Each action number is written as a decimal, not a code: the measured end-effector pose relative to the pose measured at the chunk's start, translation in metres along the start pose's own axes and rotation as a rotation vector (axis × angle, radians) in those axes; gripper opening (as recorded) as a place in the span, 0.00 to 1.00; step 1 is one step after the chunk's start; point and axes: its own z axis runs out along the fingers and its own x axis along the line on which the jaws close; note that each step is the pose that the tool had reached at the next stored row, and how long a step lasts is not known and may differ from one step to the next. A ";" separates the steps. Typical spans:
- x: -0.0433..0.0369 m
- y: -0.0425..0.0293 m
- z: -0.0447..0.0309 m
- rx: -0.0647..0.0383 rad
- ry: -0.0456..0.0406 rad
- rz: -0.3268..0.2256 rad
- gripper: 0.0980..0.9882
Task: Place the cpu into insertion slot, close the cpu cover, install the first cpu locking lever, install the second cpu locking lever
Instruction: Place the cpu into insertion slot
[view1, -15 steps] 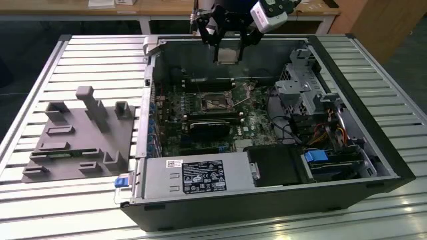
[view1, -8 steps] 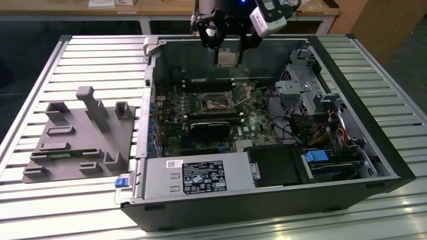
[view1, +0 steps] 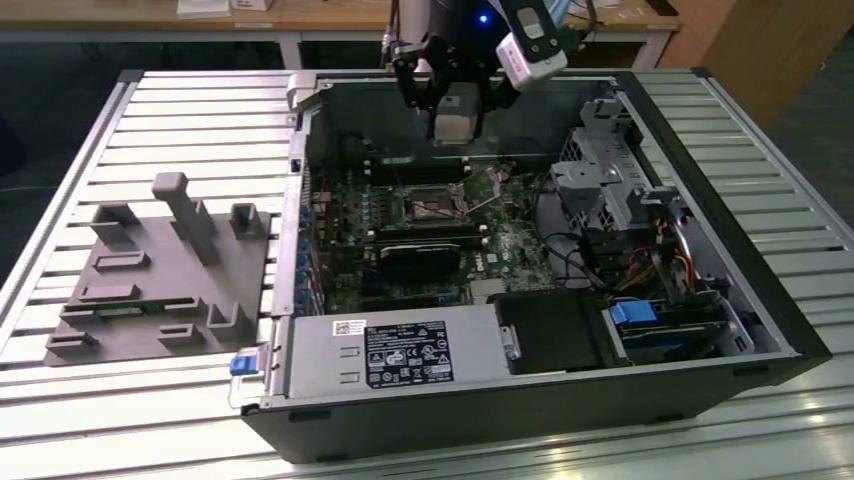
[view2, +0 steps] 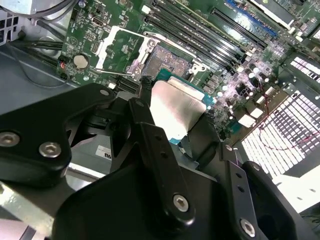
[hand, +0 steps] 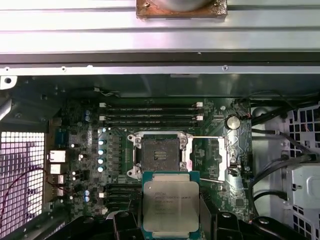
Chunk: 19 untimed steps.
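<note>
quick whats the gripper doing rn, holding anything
Gripper: shut on the cpu, which is not yet in the insertion slot.

Silver-grey cpu (hand: 171, 201), green-edged

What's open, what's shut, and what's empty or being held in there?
Small flat square silver-topped cpu: held above the green circuit board, not in the slot.
Black gripper: shut on the cpu.
Square silver-rimmed insertion slot: empty, uncovered.
Thin silvery cpu cover frame: flipped open beside the slot.
</note>
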 end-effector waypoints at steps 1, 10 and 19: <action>0.0000 -0.0002 0.0018 0.000 0.0000 0.000 0.49; 0.0072 -0.0017 0.0166 0.000 -0.0018 0.020 0.49; 0.0071 -0.0024 0.0250 -0.003 -0.0161 0.180 0.49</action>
